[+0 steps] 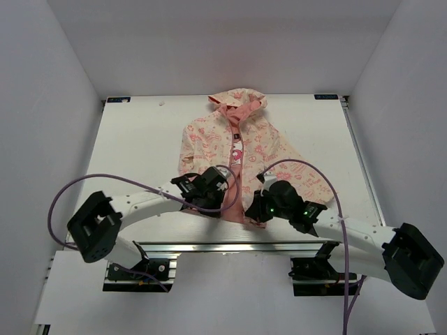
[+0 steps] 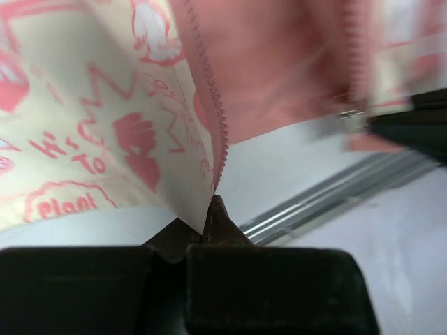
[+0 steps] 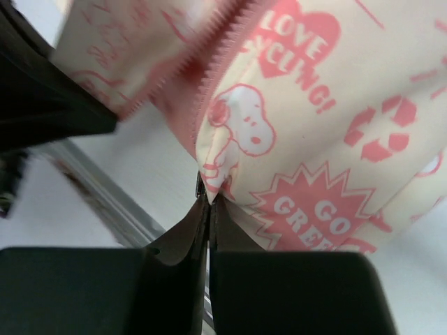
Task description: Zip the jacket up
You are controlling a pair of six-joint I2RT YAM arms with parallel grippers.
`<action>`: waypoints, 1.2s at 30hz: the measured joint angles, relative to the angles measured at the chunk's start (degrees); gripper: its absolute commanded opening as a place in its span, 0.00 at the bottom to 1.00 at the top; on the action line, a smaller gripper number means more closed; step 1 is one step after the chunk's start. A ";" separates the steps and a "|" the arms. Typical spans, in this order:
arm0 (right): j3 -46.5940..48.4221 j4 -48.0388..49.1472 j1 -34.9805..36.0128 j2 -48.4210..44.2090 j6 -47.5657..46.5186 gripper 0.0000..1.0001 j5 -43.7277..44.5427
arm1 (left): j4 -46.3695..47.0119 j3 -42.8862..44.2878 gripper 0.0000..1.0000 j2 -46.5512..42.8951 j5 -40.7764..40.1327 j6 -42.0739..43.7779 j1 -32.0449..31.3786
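Black fingers (image 2: 209,279) fill the bottom of each wrist view. On the left wrist, the left gripper (image 2: 209,222) is pressed together on the bottom corner of one front panel of the jacket (image 2: 105,125), just where the pink zipper teeth (image 2: 218,118) end. The right gripper (image 3: 208,202) pinches the lower corner of the other panel, below a cartoon dog print (image 3: 241,125). From above, both arms reach forward from the near edge and bend inward, so the wrists sit close together over the hem, one on each side of the front opening. The jacket lies front up around the middle of the table (image 1: 140,139), its hood (image 1: 237,101) toward the far edge, and pink shows down the front between the panels. The wrists hide part of the hem and both pinched corners from above. The upper right of the left wrist view is blurred, and a small metallic piece there cannot be made out. No view shows the zipper slider clearly.
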 measured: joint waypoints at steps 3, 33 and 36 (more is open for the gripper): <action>-0.09 4.57 -3.21 -3.61 -0.96 0.00 -3.96 | 1.97 1.09 0.00 -5.44 -0.44 0.04 0.15; -4.76 47.28 -16.50 -1.79 7.37 0.00 -30.51 | 47.98 -14.95 0.00 -24.30 14.95 -11.56 10.32; -4.76 48.37 -16.52 -1.79 7.98 0.00 -30.16 | 49.51 -15.56 0.00 -24.33 15.54 -12.59 10.38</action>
